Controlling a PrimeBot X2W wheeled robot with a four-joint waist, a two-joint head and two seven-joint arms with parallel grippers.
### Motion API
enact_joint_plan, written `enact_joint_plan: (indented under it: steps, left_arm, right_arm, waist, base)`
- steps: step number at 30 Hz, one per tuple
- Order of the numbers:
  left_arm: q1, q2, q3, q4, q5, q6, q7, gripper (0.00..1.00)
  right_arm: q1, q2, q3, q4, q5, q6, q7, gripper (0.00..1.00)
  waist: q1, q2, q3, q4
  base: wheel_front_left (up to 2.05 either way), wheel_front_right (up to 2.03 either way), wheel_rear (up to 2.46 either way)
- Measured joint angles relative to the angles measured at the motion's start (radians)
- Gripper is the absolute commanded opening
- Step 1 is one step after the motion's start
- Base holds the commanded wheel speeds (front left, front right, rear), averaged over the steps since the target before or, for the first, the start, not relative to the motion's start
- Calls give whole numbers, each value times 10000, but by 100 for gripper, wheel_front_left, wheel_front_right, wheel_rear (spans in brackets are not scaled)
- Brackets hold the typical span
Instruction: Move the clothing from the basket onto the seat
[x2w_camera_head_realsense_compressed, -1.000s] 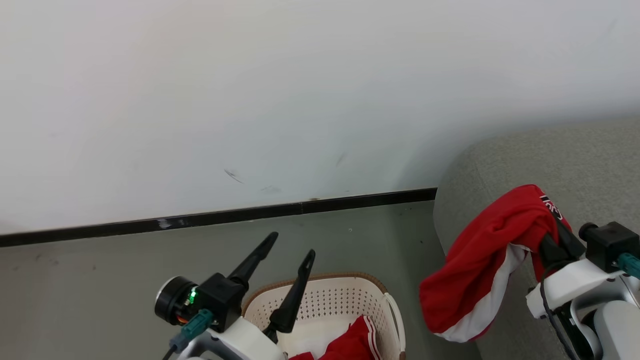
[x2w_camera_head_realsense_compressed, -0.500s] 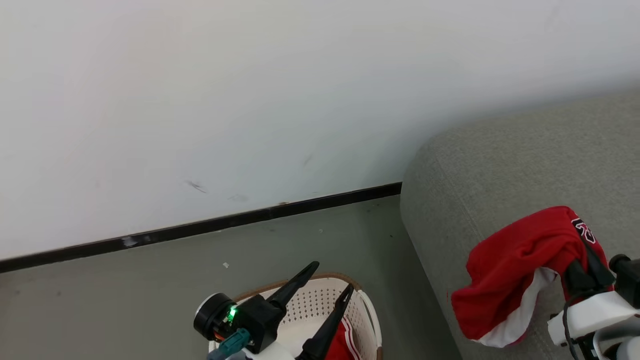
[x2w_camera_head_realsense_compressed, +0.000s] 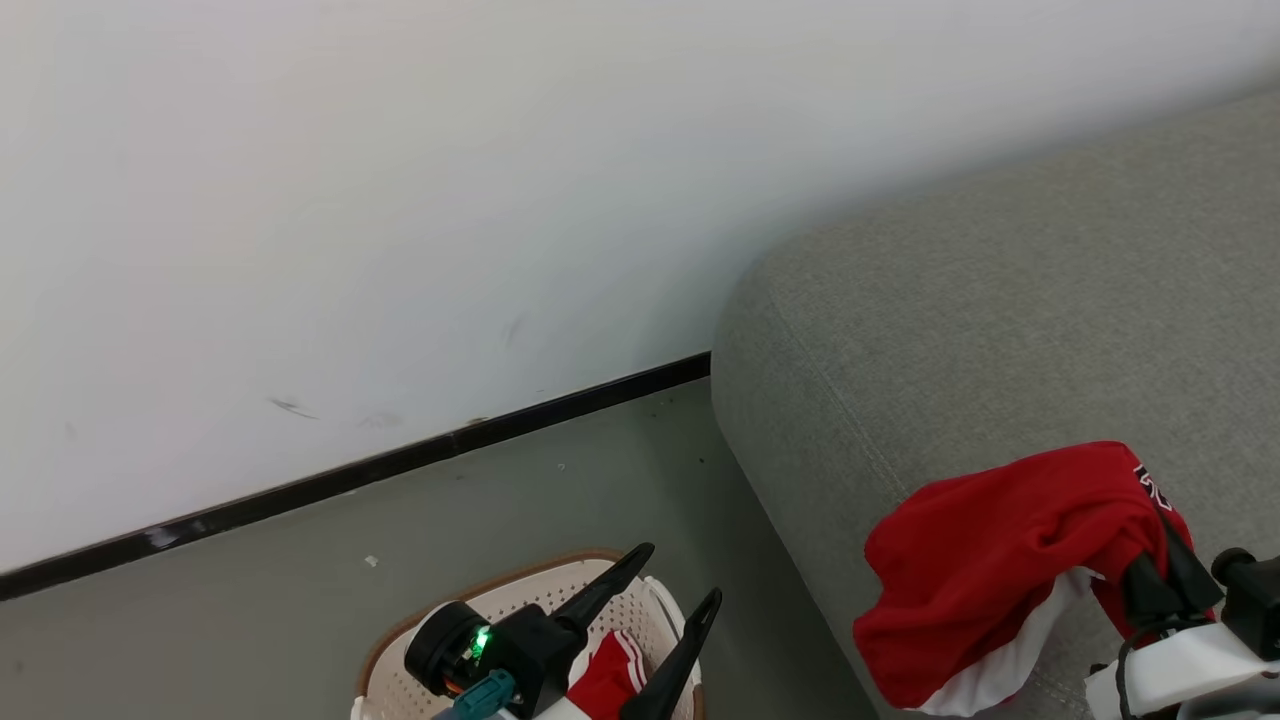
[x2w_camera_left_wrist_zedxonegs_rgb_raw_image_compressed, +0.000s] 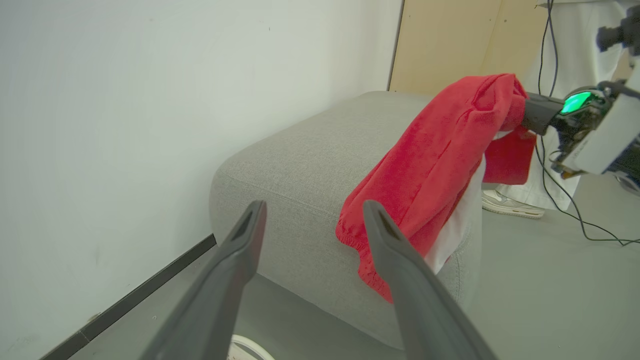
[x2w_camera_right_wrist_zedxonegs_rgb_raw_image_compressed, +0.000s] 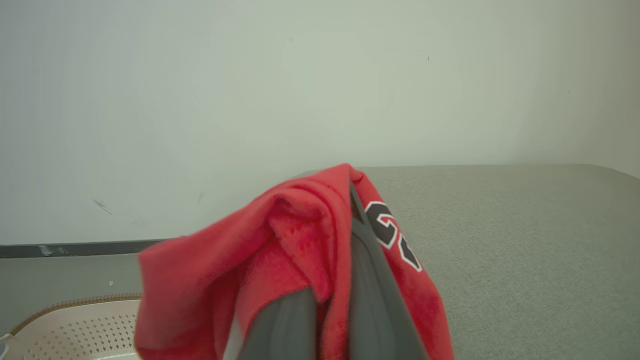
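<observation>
right gripper (x2w_camera_head_realsense_compressed: 1162, 585): fingertips buried in the jersey (x2w_camera_head_realsense_compressed: 990, 570), so I can't see the actual contact. lettering (x2w_camera_right_wrist_zedxonegs_rgb_raw_image_compressed: 392, 235) is folded over and I can't read it. basket (x2w_camera_head_realsense_compressed: 520, 585) is cut off by the head view's bottom edge, and the left gripper (x2w_camera_head_realsense_compressed: 682, 572) covers most of the second red garment (x2w_camera_head_realsense_compressed: 605, 675) in it. sofa (x2w_camera_head_realsense_compressed: 1000, 330) runs off the right edge. person (x2w_camera_left_wrist_zedxonegs_rgb_raw_image_compressed: 580, 45) in the left wrist view is cropped at the top: I only get pale trouser legs and a shoe (x2w_camera_left_wrist_zedxonegs_rgb_raw_image_compressed: 510, 206).

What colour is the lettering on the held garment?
Black, outlined white, on the red garment; clearest in right wrist view.
</observation>
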Motion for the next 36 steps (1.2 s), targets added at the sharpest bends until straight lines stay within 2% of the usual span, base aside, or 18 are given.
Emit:
enact_joint_plan:
  steps: [6,10,19,28,36]
  left_arm:
    - [-12,-12,63,90,2,29,-192,100]
    - [-11,-17,259,100,2,209,-263,100]
    - [-11,-15,485,-169,221,696,-424,100]
    - [-18,88,637,-669,441,1034,-418,100]
    - [-203,215,623,-1191,769,1170,-173,100]
  right_arm:
    - [11,42,527,-13,-46,0,0,0]
    - [-99,-58,1112,0,-52,0,0,0]
    - [-2266,-947,2121,23,247,0,54,0]
    - [-4906,-1647,2025,537,725,0,395,0]
    - [-6807,-2654,926,1499,849,2,717,0]
  waist:
    - [0,0,63,-505]
    - [0,0,126,-783]
    - [0,0,542,-973]
    - [0,0,1052,-702]
    - [0,0,1624,-405]
  base:
    - [0,0,0]
    - [0,0,0]
    - [0,0,0]
    - [0,0,0]
    - [0,0,0]
